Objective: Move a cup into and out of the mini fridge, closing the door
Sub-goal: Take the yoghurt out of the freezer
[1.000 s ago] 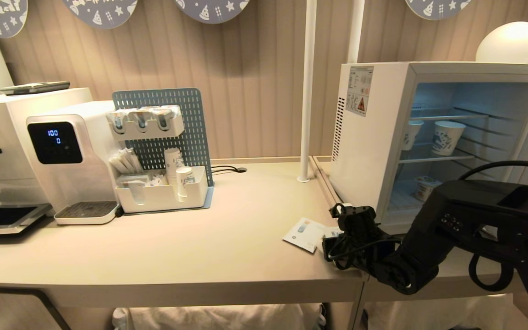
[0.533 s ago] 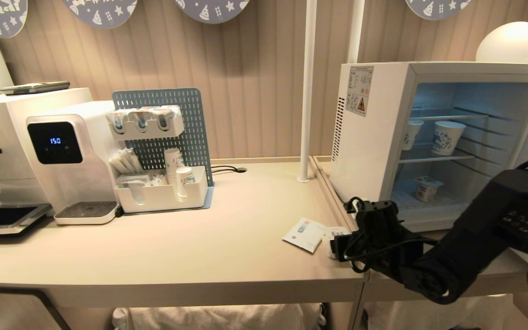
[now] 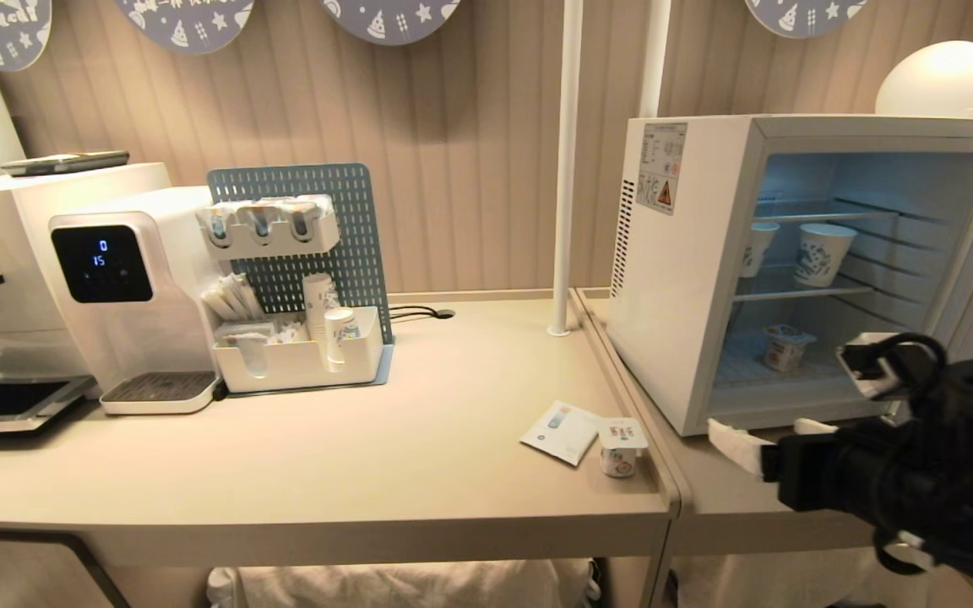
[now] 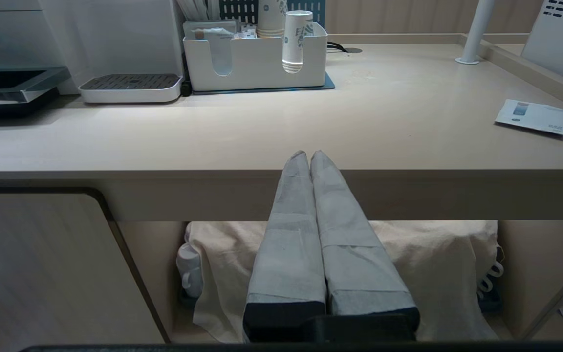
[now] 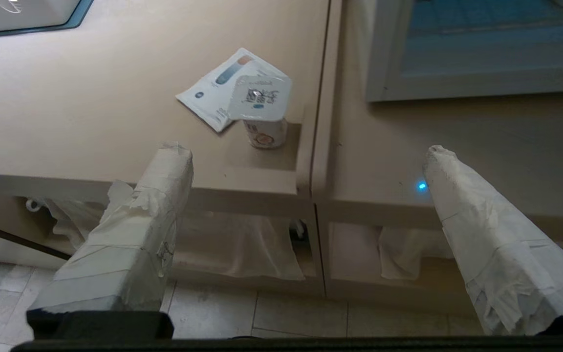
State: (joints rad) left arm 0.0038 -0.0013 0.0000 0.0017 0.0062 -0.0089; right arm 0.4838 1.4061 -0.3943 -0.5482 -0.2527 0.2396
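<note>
Your right claw (image 5: 306, 166) is spread empty, the yogurt cup (image 5: 262, 115) on the bench (image 5: 91, 98) just above centre frame. The mini fridge (image 3: 689, 279) door is cut off right; left claw (image 4: 309, 156) pressed together.

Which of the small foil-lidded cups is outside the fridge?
The cup on the table beside the leaflet; the other cup sits on the fridge's floor.

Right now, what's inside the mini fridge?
Inside the mini fridge: two paper cups on the middle wire shelf and a small yogurt-style cup on the bottom. The frame hides the left cup's edge.
</note>
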